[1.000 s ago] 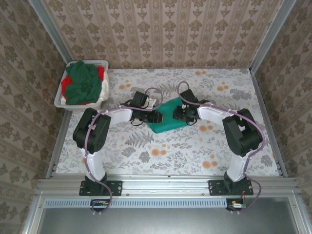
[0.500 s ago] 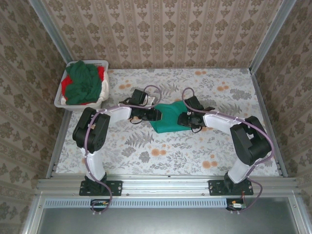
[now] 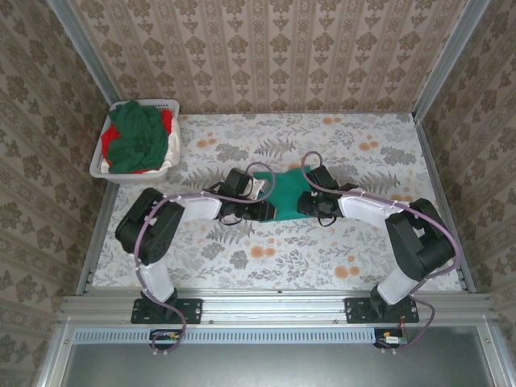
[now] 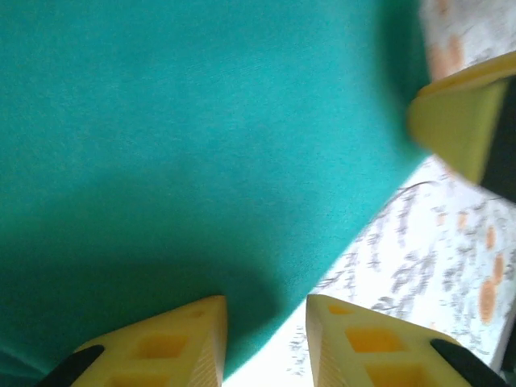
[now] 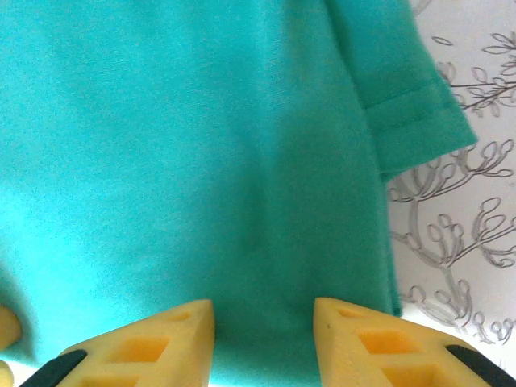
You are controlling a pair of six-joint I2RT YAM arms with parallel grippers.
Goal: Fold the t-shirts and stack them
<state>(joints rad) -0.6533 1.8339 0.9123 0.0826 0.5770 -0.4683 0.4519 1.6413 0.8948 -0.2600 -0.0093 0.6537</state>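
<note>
A teal-green t-shirt (image 3: 286, 189) lies folded into a compact shape on the floral table, between my two grippers. My left gripper (image 3: 262, 211) sits low at its left side. In the left wrist view its yellow fingers stand apart (image 4: 266, 302) with the edge of the t-shirt (image 4: 201, 145) running between them and nothing pinched. My right gripper (image 3: 305, 203) rests at the shirt's right side. Its jaws (image 5: 264, 305) are open over the flat t-shirt cloth (image 5: 185, 145), and a hemmed sleeve (image 5: 411, 113) lies to the right. Dark green (image 3: 137, 133) and red (image 3: 167, 121) t-shirts fill the basket.
The white slatted laundry basket (image 3: 105, 169) stands at the table's back left corner. Metal rails run along the left (image 3: 95, 234) and right (image 3: 442, 210) sides, and patterned walls close in the back. One right-gripper finger (image 4: 459, 113) shows in the left wrist view.
Both grippers have moved nearer the table's front. The teal-green t-shirt, tilted a second ago, now lies squarer between them. The left jaws have narrowed slightly.
</note>
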